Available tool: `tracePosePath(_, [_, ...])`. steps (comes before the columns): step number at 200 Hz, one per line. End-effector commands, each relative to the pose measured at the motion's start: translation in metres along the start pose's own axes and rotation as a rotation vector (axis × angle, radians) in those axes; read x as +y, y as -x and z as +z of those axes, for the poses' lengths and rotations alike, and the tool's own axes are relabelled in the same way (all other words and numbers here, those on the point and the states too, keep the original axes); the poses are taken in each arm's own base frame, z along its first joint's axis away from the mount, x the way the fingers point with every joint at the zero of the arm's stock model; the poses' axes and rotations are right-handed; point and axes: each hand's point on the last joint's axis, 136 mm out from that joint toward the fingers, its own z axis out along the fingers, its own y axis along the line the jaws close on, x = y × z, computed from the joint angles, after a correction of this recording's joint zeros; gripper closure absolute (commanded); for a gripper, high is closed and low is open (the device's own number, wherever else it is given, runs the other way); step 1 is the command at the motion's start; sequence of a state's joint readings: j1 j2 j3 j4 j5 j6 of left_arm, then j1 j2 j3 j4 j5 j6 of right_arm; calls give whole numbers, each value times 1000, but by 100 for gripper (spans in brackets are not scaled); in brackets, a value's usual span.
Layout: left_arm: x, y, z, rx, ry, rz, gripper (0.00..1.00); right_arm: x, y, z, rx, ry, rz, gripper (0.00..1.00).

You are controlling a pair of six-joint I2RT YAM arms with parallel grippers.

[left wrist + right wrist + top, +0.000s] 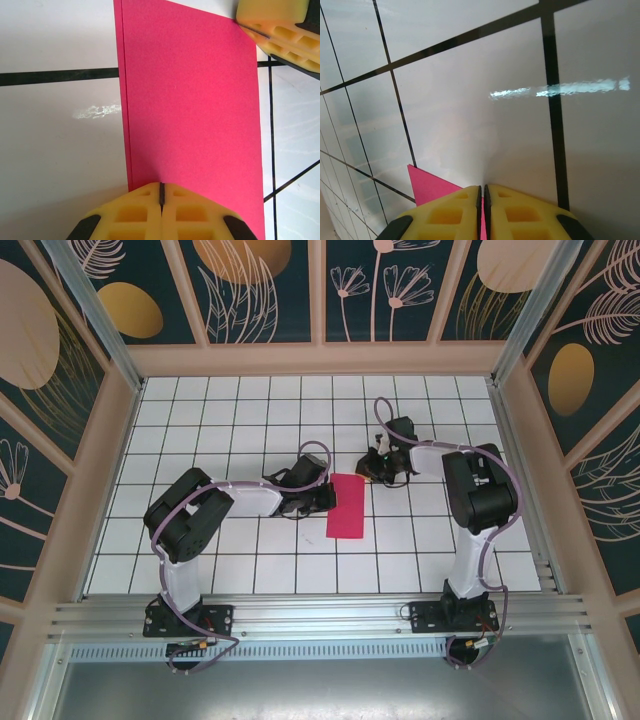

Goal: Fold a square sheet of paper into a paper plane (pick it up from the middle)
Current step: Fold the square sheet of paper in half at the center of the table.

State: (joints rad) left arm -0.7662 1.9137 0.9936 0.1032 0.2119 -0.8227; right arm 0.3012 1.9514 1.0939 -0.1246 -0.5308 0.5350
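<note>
One red sheet of paper [347,506] lies flat just below the centre of the top view, a tall narrow rectangle on the white table [220,430]. In the left wrist view the red sheet of paper [190,100] runs from the bottom to the top of the frame, matte and smooth, and a thin second edge along its left side shows two layers stacked. At the bottom of that frame the left gripper [161,192] has its yellow ribbed pads pressed together, tips right on the sheet's near edge. In the upper right corner the right gripper [250,27] touches the sheet's far corner. From above, the left gripper [326,500] meets the paper's left edge and the right gripper [368,476] sits at its upper right corner. The right wrist view shows the right gripper [482,192] with pads slightly apart, a red corner [427,187] poking out at lower left. I cannot tell whether either gripper pinches paper or merely presses on it. The glossy table carries thin black grid lines and a bright glare streak [555,90]. A grooved metal rail [320,615] crosses the bottom of the top view, and teal wall panels [260,290] with gold discs and pale flowers fill the top.
</note>
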Motion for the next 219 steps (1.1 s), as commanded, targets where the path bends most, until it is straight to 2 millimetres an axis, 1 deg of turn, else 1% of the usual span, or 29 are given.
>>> tracePosePath(1, [49, -39, 7, 119, 164, -18, 100, -11, 5, -3, -16, -66, -15, 85])
tracePosePath(25, [48, -38, 7, 116, 162, -17, 100, 6, 9, -16, -31, -18, -36, 85])
tracePosePath(53, [47, -37, 6, 112, 159, -19, 100, 33, 13, -43, -78, 44, -69, 84])
tracePosePath(61, [46, -37, 6, 111, 157, -18, 100, 37, 12, -50, -90, 53, -74, 84])
tracePosePath(79, [46, -37, 7, 111, 155, -15, 100, 39, 4, -54, -78, 73, -72, 84])
tracePosePath(110, [44, -36, 7, 108, 150, -15, 100, 34, -22, -46, -28, 109, -44, 84])
tracePosePath(148, [46, -37, 6, 109, 152, -16, 100, 23, -51, -26, 51, 109, -27, 83])
tracePosePath(168, [46, -38, 6, 110, 151, -17, 100, 10, -59, -17, 69, 78, -11, 83])
tracePosePath(197, [45, -37, 5, 105, 148, -16, 100, -18, -68, -5, 87, -8, 16, 83])
tracePosePath(208, [45, -36, 5, 104, 146, -16, 100, -22, -70, -4, 93, -12, 20, 83])
tracePosePath(219, [44, -36, 5, 103, 146, -16, 100, -18, -72, -6, 95, 0, 15, 83])
